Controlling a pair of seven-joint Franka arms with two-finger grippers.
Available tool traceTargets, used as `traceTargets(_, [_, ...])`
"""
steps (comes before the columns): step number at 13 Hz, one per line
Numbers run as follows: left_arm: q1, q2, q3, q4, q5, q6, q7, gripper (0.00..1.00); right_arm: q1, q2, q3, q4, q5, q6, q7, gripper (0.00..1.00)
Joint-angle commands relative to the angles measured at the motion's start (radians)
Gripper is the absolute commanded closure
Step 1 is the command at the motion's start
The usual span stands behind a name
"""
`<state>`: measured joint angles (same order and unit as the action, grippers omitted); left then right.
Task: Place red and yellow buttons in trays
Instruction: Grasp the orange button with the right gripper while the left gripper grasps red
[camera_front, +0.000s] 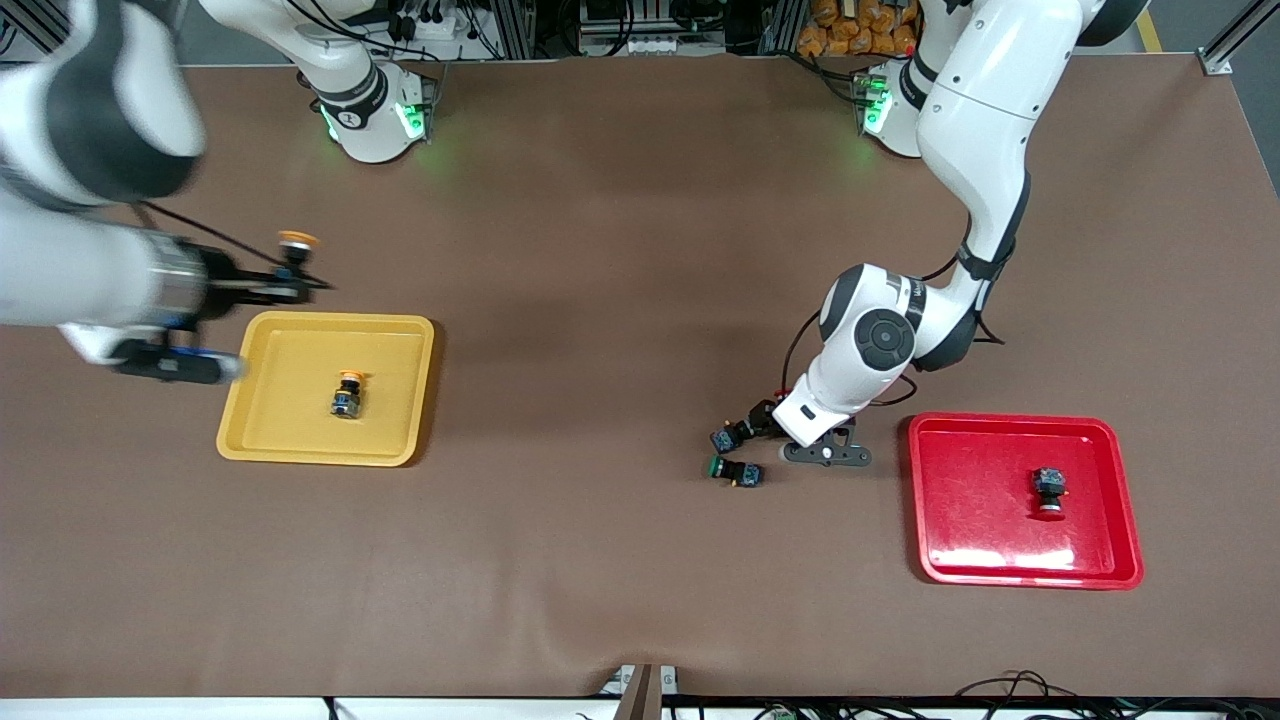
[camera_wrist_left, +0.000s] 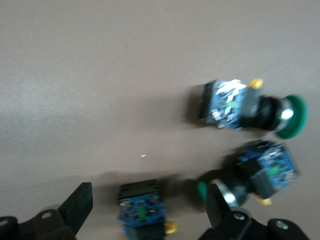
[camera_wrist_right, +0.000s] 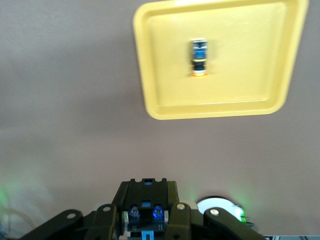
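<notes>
One button (camera_front: 348, 394) in each tray (camera_front: 262, 420)

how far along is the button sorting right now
About halfway. One yellow button lies in the yellow tray, and one button lies in the red tray. The right pincer holds a second yellow button up beside the yellow tray. The left pincer is open over the last loose switches, nothing grasped.

Yellow-capped button (camera_front: 348, 393) lies in yellow tray (camera_front: 260, 430); another (camera_front: 1048, 491), seemingly red-capped, in red tray (camera_front: 960, 545).
</notes>
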<state>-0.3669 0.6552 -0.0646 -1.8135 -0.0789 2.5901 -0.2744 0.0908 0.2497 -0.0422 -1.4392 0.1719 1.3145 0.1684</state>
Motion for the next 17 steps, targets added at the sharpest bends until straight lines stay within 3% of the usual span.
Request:
traceTargets(1, [-0.006, -0.029, 0.035, -0.053, -0.015, 0.015, 0.069, 0.0, -0.147, 0.023, 0.016, -0.012, -0.04, 0.006, -0.185, 0.99])
traceTargets(3, [-0.006, -0.026, 0.034, -0.066, -0.015, 0.015, 0.061, 0.0, -0.206, 0.062, 0.016, -0.067, -0.103, 0.098, -0.317, 0.99])
traceTargets(6, [-0.012, -0.025, 0.034, -0.059, -0.027, 0.013, 0.035, 0.0, -0.252, 0.123, 0.016, -0.196, -0.106, 0.322, -0.366, 0.98])
traceTargets(11, [-0.012, -0.025, 0.028, -0.072, -0.03, 0.002, -0.074, 0.0, -0.243, 0.362, 0.018, -0.201, -0.106, 0.514, -0.397, 0.96])
traceTargets(12, [-0.014, -0.026, 0.026, -0.073, -0.032, -0.001, -0.118, 0.05, -0.246, 0.394, 0.018, -0.201, -0.106, 0.544, -0.398, 0.96])
traceTargets(13, [-0.015, -0.026, 0.023, -0.072, -0.032, -0.005, -0.162, 0.28, -0.246, 0.411, 0.018, -0.201, -0.106, 0.564, -0.398, 0.96])
traceTargets(15, [-0.018, -0.032, 0.011, -0.072, -0.03, -0.007, -0.21, 0.89, -0.243, 0.422, 0.018, -0.216, -0.106, 0.585, -0.398, 0.91])
traceTargets(16, [-0.018, -0.035, 0.011, -0.072, -0.032, -0.008, -0.212, 1.0, -0.243, 0.422, 0.018, -0.228, -0.106, 0.607, -0.398, 0.83])
traceTargets(17, [-0.018, -0.039, 0.011, -0.069, -0.027, -0.013, -0.209, 1.0, -0.241, 0.422, 0.018, -0.237, -0.106, 0.611, -0.398, 0.74])
